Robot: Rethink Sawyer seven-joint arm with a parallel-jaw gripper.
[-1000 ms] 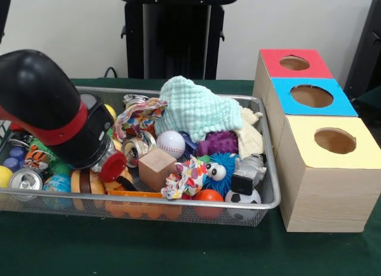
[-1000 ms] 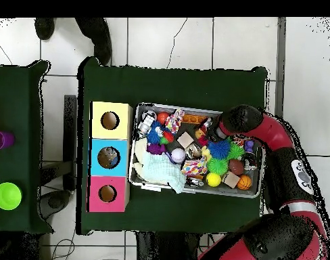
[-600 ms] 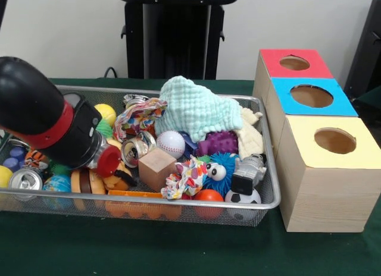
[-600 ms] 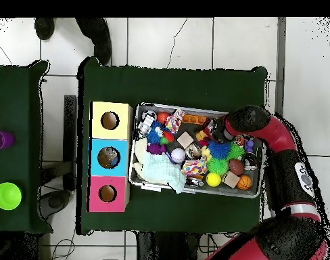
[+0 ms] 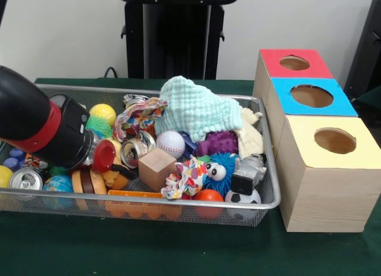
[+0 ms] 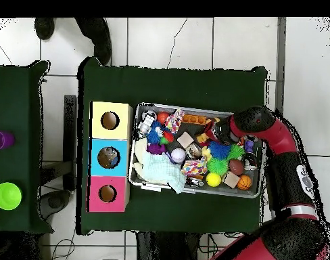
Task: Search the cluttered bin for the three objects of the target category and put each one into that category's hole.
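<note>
The wire mesh bin (image 5: 262, 139) (image 6: 198, 191) is piled with toys. A mint cloth (image 5: 196, 109) lies on the heap, with a white baseball (image 5: 171, 143), a wooden block (image 5: 157, 168), a purple spiky ball (image 5: 217, 144) and a blue fuzzy ball (image 5: 220, 172) below it. Drink cans (image 5: 25, 179) (image 5: 136, 150) lie at the left and in the middle. My gripper (image 5: 105, 158) (image 6: 220, 129) comes in low from the left end of the bin, its tip among the toys beside the middle can. The arm's thick wrist hides what lies under the tip.
Three wooden boxes stand beside the bin, each with a round hole: red top (image 5: 294, 63) (image 6: 107, 193), blue top (image 5: 311, 96) (image 6: 109, 158), yellow top (image 5: 335, 140) (image 6: 110, 120). A toy robot (image 5: 247, 173) and a soccer ball (image 5: 243, 198) sit in the bin's near right corner.
The arm has drawn back toward the bin's left end in the front view. Its gripper has turned a little, uncovering the yellow ball and the toys beneath.
</note>
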